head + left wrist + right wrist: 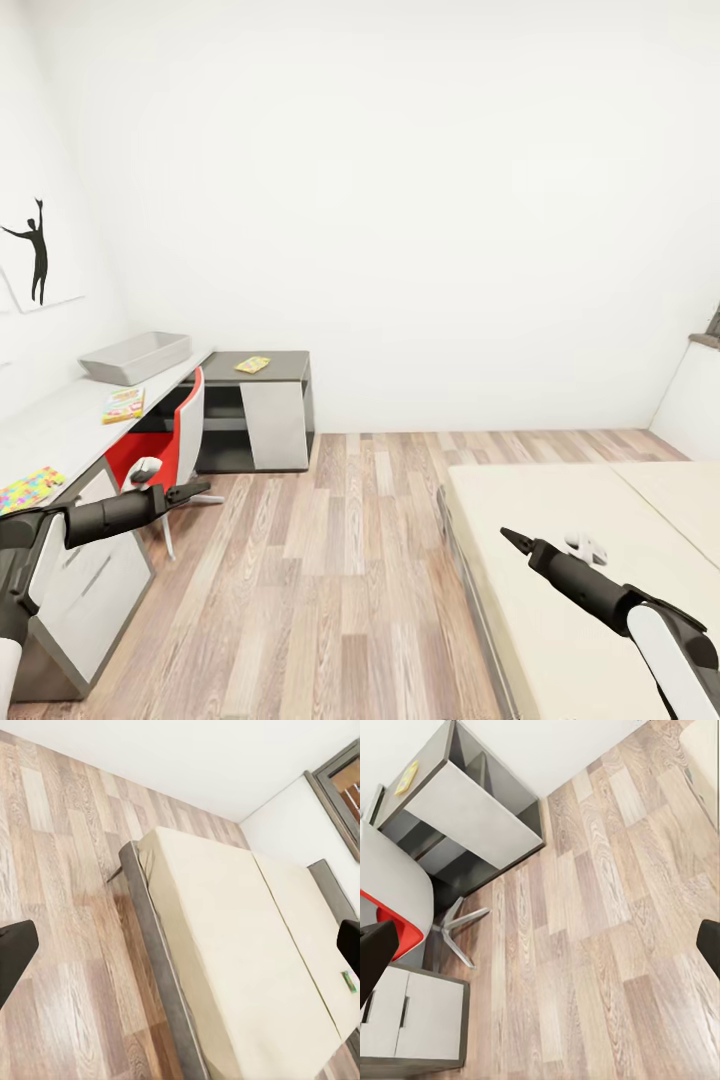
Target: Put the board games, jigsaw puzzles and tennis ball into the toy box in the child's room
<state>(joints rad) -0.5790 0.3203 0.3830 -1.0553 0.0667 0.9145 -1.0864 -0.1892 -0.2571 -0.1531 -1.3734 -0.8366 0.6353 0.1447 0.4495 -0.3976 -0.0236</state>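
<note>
The light grey toy box stands at the far end of the pale table. A printed board game lies in front of it, and a bright jigsaw puzzle lies nearer me. A yellowish flat piece rests on the lower dark top; I cannot tell its kind. On the beige bed, a small green-edged board game lies near the headboard. My left gripper hangs open beside the table. My right gripper is open over the bed's near corner. The tennis ball is out of view.
A red chair on a star base is tucked at the desk, near my left arm. White drawers front the desk. Wood floor runs between desk and bed. A silhouette picture hangs on the left wall.
</note>
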